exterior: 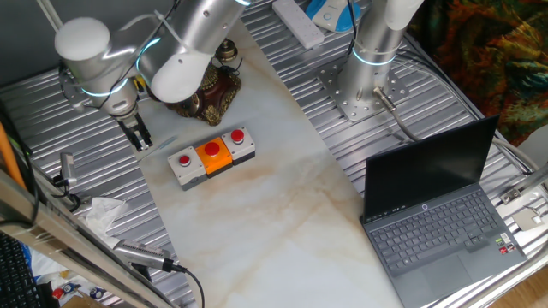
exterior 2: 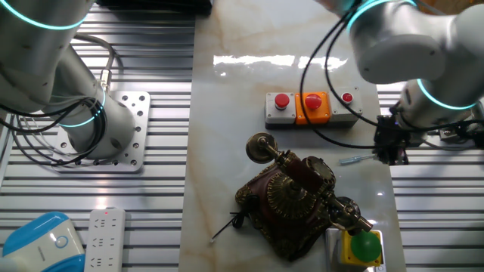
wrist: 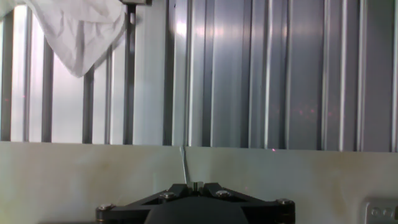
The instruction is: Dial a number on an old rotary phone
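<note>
Gripper (exterior: 139, 140) empty and nearly closed near a thin stylus (exterior 2: 355, 159), hovering at the marble slab's edge; old rotary phone (exterior 2: 291, 198) sits nearby, apart, toward the table's corner.

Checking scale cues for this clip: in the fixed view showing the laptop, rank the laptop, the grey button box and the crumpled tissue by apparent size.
1. Laptop, clearly largest, though nearest the camera.
2. Grey button box.
3. Crumpled tissue, looks close to the box in extent; that ranking is unsure.

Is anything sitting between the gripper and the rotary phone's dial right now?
Yes, a thin stylus. The gripper hangs at the marble slab's edge, with the stylus lying on the slab between it and the rotary phone. The grey button box sits off to one side of that path.
</note>
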You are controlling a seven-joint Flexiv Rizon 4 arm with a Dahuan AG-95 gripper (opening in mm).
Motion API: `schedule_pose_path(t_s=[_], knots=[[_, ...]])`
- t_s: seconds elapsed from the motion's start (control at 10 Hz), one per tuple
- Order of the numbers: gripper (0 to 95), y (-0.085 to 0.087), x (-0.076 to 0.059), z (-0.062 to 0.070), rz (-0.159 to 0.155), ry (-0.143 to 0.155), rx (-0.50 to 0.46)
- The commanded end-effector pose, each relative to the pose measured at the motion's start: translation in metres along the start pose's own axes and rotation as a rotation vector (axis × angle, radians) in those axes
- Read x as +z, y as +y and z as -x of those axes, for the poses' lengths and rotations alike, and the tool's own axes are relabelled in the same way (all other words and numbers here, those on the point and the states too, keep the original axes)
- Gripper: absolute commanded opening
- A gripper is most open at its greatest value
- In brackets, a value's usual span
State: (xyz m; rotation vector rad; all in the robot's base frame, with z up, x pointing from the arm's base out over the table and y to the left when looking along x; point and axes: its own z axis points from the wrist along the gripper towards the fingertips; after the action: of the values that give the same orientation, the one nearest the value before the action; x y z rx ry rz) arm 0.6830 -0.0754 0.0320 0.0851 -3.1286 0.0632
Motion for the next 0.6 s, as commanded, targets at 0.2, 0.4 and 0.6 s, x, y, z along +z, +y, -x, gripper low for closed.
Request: schedule_pose_path(t_s=[0.2,0.4,0.6], knots=[[19.0,0.002,0.003,-0.001,-0.003,-0.001,-0.024],[19.0,0.004,0.008,0.000,-0.004,-0.002,-0.022],[19.0,0.004,0.013,0.001,-0.005,-0.002,-0.021]])
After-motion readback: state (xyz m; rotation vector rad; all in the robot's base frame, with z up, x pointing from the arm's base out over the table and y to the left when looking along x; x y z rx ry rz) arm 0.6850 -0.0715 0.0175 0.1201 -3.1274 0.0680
